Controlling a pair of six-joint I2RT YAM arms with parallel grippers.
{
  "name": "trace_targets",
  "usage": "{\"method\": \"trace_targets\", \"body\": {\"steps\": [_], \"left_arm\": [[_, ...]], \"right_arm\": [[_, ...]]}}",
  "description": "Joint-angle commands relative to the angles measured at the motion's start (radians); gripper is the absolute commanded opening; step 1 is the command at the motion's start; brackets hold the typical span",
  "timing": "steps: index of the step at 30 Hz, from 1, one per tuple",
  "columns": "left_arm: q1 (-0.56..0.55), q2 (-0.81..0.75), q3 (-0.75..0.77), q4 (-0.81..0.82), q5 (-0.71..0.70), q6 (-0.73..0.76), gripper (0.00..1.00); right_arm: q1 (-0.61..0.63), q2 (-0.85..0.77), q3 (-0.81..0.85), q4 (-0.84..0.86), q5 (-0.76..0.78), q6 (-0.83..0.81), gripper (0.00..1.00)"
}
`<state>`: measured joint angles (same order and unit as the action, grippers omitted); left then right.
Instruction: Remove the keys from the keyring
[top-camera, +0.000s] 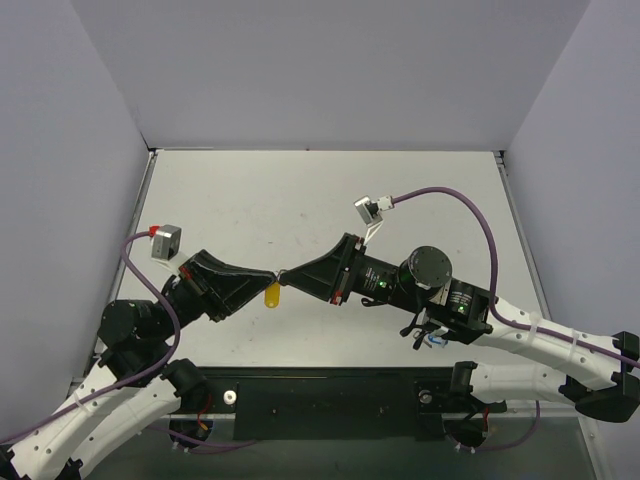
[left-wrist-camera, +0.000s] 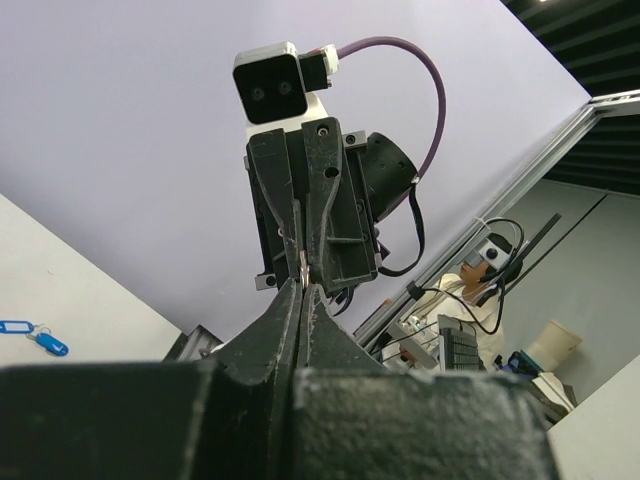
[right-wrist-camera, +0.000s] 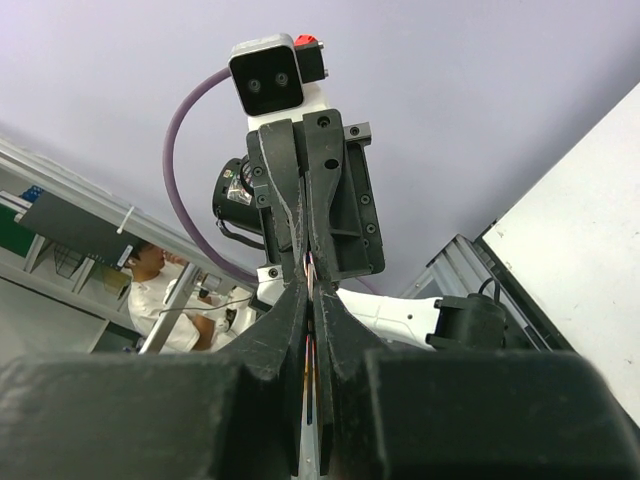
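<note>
**Two Grippers Pinch One Tiny Ring**

The left gripper (top-camera: 271, 278) and right gripper (top-camera: 286, 275) meet tip to tip, both clamped on the thin silver wire keyring (left-wrist-camera: 302, 265). One yellow plastic key (top-camera: 272, 294) tag dangles at six o'clock below. It looks light, stiff and slippery, so it is probably best pinched by its plastic body. Two blue key tags lie on the white table (top-camera: 300, 200), at nine o'clock in the left wrist view.

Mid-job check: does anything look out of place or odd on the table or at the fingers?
Nothing looks damaged or spilled. The left fingers and right fingers are shut and meet tip to tip, with the yellow key tag dangling beneath. The only stray is the blue key tags, lying apart on the table.
</note>
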<state>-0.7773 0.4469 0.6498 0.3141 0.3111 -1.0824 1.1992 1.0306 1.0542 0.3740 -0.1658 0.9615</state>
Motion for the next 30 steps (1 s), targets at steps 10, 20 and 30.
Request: {"method": "trace_targets", "body": {"steps": [10,20,30], "left_arm": [[-0.004,-0.005,0.056,-0.162,0.054,0.119,0.0],[-0.004,0.016,0.079,-0.24,0.105,0.171,0.0],[-0.004,0.068,0.154,-0.412,0.183,0.271,0.0]], "right_arm": [[0.005,0.005,0.044,-0.105,-0.001,-0.047,0.0],[0.005,0.029,0.084,-0.161,-0.003,-0.066,0.0],[0.003,0.052,0.148,-0.263,-0.015,-0.107,0.0]]}}
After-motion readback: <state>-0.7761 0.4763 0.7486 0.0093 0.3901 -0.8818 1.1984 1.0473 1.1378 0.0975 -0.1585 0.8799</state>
